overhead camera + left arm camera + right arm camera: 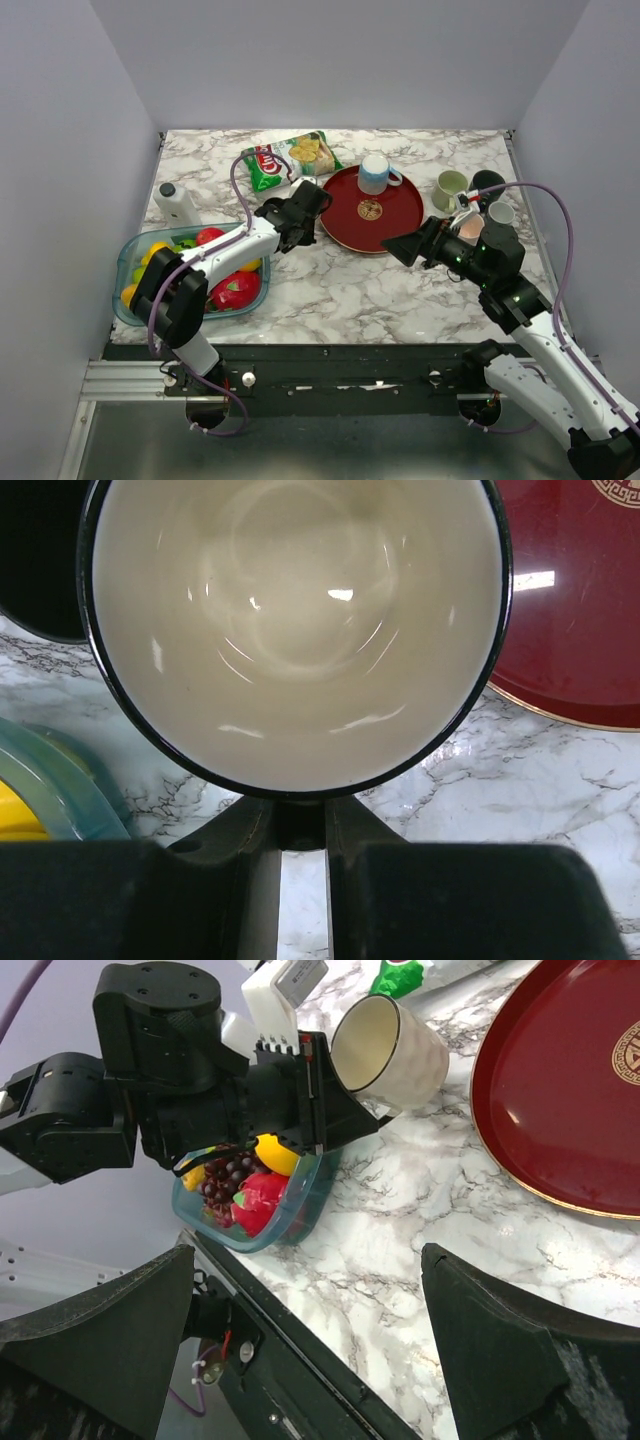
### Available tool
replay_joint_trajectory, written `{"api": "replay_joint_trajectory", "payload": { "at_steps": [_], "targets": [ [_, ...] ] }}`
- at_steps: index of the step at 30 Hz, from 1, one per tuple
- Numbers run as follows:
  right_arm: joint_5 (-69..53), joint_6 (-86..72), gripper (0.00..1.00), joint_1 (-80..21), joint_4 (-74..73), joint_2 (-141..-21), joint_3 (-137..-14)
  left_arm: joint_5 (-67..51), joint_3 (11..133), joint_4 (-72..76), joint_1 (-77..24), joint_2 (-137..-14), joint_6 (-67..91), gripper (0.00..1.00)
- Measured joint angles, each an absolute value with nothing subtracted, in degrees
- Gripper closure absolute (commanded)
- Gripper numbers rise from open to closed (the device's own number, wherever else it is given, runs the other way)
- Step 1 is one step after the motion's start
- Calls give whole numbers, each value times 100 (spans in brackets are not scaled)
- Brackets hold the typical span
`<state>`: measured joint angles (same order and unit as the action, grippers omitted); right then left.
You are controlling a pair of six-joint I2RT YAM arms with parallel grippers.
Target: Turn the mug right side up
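We see our left gripper (300, 825) clenched on the dark handle of the cream mug (300, 630), so the mug sits right at its fingertips, its open mouth facing the wrist camera. The mug is tipped on its side over the marble table (400, 1250), between the red plate (570, 1090) and the fruit tub (300, 1205). Our right gripper (310, 1350) hangs spread wide with nothing in it, well apart from the mug

On my marble desk (330, 280) a red plate (350, 225) lies mid-frame, with a green chip bag (293, 158) just to its upper left. At left, a white bottle (177, 203) stands behind a clear fruit tub (122, 265). At right I see a green cup (450, 187), a black cup (488, 181) and a white cup (501, 212) clustered together.
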<state>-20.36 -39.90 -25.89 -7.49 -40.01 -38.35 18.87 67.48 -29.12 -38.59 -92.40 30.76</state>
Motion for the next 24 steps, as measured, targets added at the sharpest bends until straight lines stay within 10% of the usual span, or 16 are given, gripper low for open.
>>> {"api": "replay_joint_trajectory", "payload": {
  "at_steps": [24],
  "targets": [
    [-2034,-3876,0,-2589,-762,-4239,-3835,2045,6709,-2637,-3776,-9885,3450,100]
  ]
}}
